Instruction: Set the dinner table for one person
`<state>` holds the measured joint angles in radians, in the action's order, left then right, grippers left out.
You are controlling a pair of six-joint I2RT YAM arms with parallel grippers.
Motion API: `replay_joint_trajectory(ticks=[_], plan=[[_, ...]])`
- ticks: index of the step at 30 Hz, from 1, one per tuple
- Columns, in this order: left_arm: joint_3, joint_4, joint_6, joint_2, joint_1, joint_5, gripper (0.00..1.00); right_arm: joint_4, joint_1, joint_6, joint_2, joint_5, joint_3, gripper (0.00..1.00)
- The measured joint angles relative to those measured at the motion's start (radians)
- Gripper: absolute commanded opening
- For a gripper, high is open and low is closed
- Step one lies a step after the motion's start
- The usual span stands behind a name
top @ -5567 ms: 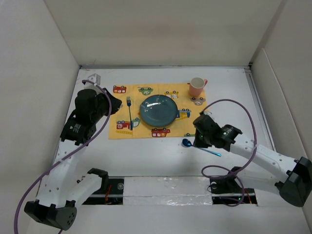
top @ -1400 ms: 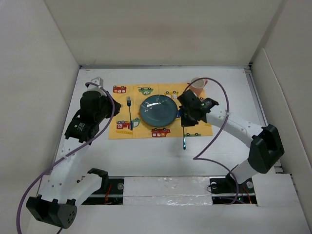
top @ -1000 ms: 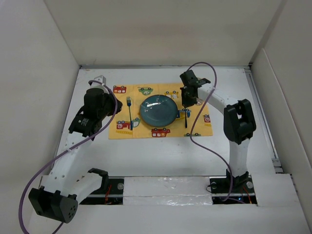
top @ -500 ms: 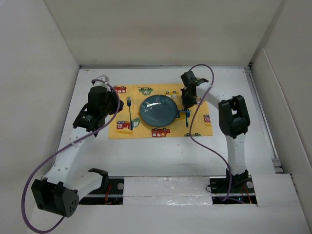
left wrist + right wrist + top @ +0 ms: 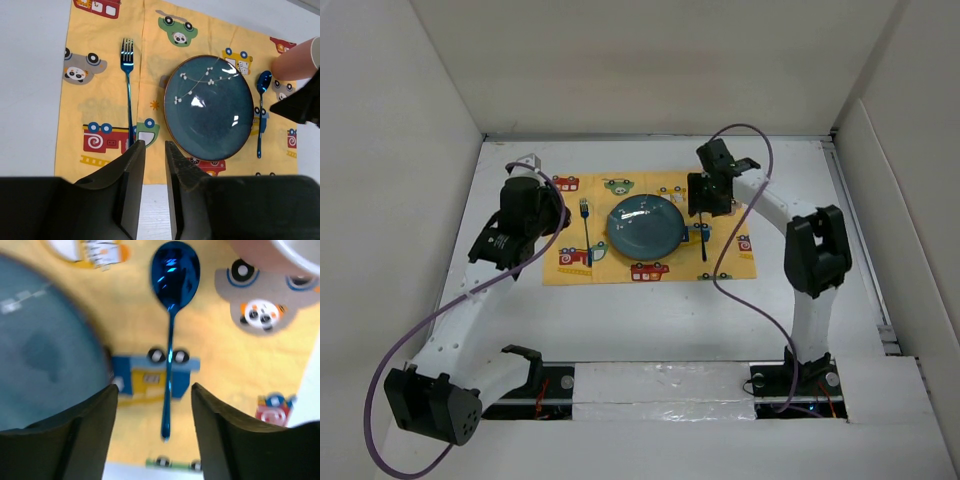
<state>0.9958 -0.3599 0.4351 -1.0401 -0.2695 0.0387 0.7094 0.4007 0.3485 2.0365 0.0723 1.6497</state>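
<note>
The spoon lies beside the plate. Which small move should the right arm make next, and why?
Probably lift the right gripper straight up: it is open, the blue spoon lies free on the placemat right of the plate, and the pink cup stands close.

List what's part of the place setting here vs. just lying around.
Job:
large white tabletop
yellow cartoon-print cloth placemat
round dark teal plate
shiny blue metal fork, left of plate
shiny blue metal spoon, right of plate
pink cup

Lying about:
purple arm cable
taped white strip at near edge
</note>
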Motion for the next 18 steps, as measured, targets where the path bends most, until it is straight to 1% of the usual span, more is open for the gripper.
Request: replay_joint_trajectory(ticks=[1, 4, 6, 7, 9, 10, 11, 13, 14, 15, 18], plan=[[0.006, -0.005, -0.002, 0.001, 0.0, 0.0, 0.23, 0.009, 0.006, -0.005, -0.054, -0.018, -0.016, 0.71], [0.049, -0.015, 0.0, 0.002, 0.0, -0.005, 0.28, 0.023, 0.038, -0.03, -0.229, -0.09, -0.03, 0.74], [0.099, -0.017, 0.008, 0.004, 0.0, -0.011, 0.35, 0.022, 0.07, -0.051, -0.363, -0.151, -0.024, 0.75], [0.122, -0.016, 0.015, 0.007, 0.0, -0.013, 0.4, 0.02, 0.087, -0.06, -0.429, -0.172, -0.023, 1.0], [0.173, -0.005, 0.03, 0.024, 0.0, -0.018, 0.42, 0.017, 0.122, -0.073, -0.563, -0.194, -0.008, 1.0], [0.201, -0.007, 0.037, 0.032, 0.0, -0.016, 0.44, 0.018, 0.132, -0.081, -0.613, -0.194, 0.002, 1.0], [0.233, -0.007, 0.044, 0.042, 0.0, -0.011, 0.48, 0.026, 0.138, -0.09, -0.653, -0.189, 0.017, 1.0], [0.299, -0.006, 0.052, 0.068, 0.0, 0.013, 0.52, 0.031, 0.137, -0.094, -0.729, -0.126, 0.048, 1.0], [0.328, -0.006, 0.053, 0.082, 0.0, 0.028, 0.56, 0.026, 0.134, -0.094, -0.766, -0.083, 0.051, 1.0], [0.357, -0.003, 0.053, 0.102, 0.0, 0.047, 0.58, 0.01, 0.123, -0.094, -0.811, -0.034, 0.038, 1.0], [0.412, 0.016, 0.052, 0.179, 0.0, 0.105, 0.62, -0.067, 0.067, -0.087, -0.985, 0.091, -0.084, 1.0]])
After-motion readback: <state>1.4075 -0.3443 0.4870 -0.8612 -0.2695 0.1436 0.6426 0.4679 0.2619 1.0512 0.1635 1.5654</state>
